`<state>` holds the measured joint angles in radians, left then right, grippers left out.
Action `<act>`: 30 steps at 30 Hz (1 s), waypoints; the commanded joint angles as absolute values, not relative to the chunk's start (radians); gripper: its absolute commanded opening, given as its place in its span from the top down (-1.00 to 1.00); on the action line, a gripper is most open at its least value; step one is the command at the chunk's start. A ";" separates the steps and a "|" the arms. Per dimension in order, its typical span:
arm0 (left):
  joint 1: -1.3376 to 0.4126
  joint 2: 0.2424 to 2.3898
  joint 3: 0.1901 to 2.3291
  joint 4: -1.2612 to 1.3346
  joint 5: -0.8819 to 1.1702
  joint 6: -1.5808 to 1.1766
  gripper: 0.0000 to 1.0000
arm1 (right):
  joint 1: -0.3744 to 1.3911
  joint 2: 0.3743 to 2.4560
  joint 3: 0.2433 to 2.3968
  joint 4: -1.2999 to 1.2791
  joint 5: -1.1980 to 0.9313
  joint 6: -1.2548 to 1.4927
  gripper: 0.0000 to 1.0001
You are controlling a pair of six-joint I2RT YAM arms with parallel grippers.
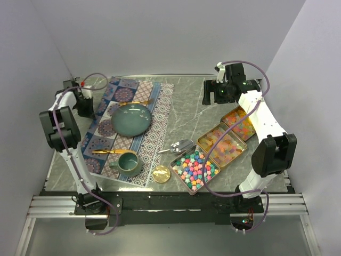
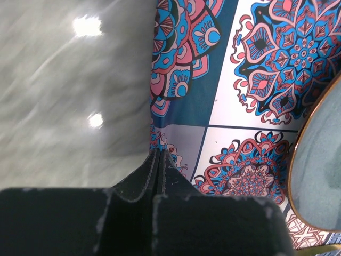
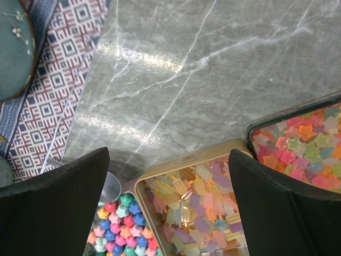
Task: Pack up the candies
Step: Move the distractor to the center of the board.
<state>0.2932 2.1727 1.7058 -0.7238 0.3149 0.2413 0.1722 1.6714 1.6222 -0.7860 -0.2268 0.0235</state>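
Observation:
Three open tins of candies stand at the right front. The nearest tin (image 1: 195,168) holds bright star candies (image 3: 120,226). The middle gold tin (image 1: 222,144) holds translucent pastel ice-lolly shaped candies (image 3: 208,208). The far tin (image 1: 240,122) holds pastel star candies (image 3: 303,144). A metal scoop (image 1: 181,146) lies beside the nearest tin. My right gripper (image 1: 213,96) (image 3: 169,202) is open and empty, held above the table behind the tins. My left gripper (image 1: 84,106) (image 2: 158,160) is shut on the left edge of the placemat, far from the tins.
A patterned placemat (image 1: 128,133) (image 2: 256,80) carries a teal plate (image 1: 131,119) (image 2: 319,165), a teal cup (image 1: 128,162) and gold cutlery (image 1: 109,152). A small gold round dish (image 1: 161,174) lies near the front. Grey walls close in on both sides.

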 commanded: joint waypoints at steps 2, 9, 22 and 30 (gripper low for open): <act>0.357 2.076 1.658 -0.755 0.230 0.282 0.99 | 0.175 1.626 1.620 -0.770 -0.244 0.009 -1.00; 0.423 2.039 1.640 -0.716 0.166 0.328 0.99 | 0.176 1.611 1.603 -0.767 -0.253 0.009 -1.00; 0.508 2.131 1.857 -0.713 0.091 0.379 0.98 | 0.181 1.583 1.568 -0.755 -0.213 0.009 -1.00; 0.491 2.151 1.933 -0.730 0.064 0.319 0.02 | 0.179 1.565 1.552 -0.762 -0.221 0.009 -1.00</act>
<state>0.4900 2.1891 1.8977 -0.7864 0.1230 0.3264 0.1726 1.6348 1.5627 -0.7795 -0.2268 0.0208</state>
